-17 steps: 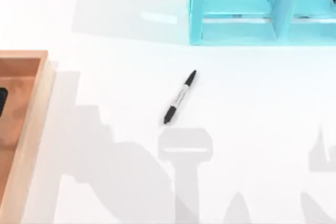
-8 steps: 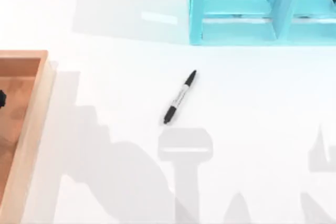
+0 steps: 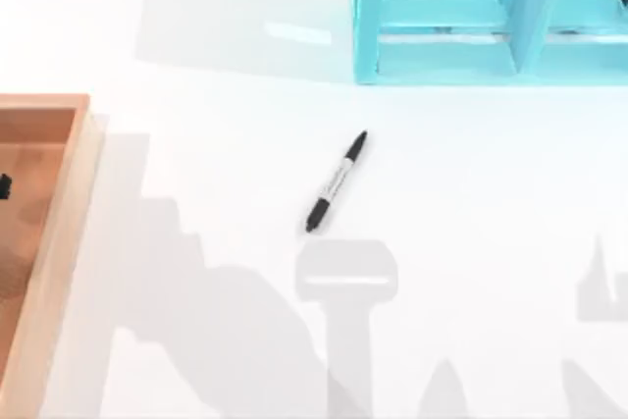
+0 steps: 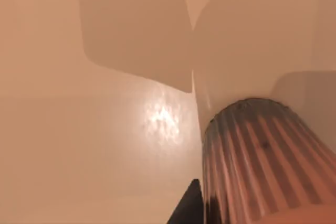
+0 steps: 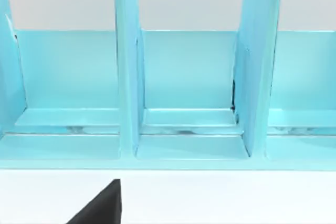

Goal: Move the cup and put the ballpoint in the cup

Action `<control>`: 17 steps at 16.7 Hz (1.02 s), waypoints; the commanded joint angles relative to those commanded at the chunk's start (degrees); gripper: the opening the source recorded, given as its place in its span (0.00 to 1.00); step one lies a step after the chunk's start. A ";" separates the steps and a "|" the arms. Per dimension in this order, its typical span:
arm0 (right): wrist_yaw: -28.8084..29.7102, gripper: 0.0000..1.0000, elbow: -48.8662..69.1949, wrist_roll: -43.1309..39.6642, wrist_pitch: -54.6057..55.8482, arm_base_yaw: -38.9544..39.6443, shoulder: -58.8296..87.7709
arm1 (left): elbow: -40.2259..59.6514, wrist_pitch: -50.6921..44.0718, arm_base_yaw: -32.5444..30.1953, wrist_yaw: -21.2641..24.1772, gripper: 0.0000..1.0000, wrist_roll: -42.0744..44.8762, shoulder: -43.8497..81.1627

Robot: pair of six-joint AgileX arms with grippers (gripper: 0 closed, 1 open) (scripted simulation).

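We are looking down on a plain white table [image 3: 471, 193] that is catching bright, even light, with soft grey shadows lying across its near half. A light-blue divided rack [image 3: 491, 17] is standing at the far edge toward the right, its upright partitions splitting it into open compartments. A wooden tray [image 3: 59, 242] with a raised rim is sitting at the left edge. A pale wall is running behind the rack.

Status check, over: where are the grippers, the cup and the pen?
Left gripper over the wooden tray, close by the cup. Ballpoint lying flat mid-table, untouched. Right arm parked, facing the blue organizer. Nothing around the ballpoint.
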 joint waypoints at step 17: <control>0.00 1.00 0.00 0.00 0.00 0.00 0.00 | 9.73 -2.80 -1.96 -0.71 0.00 -7.35 -1.45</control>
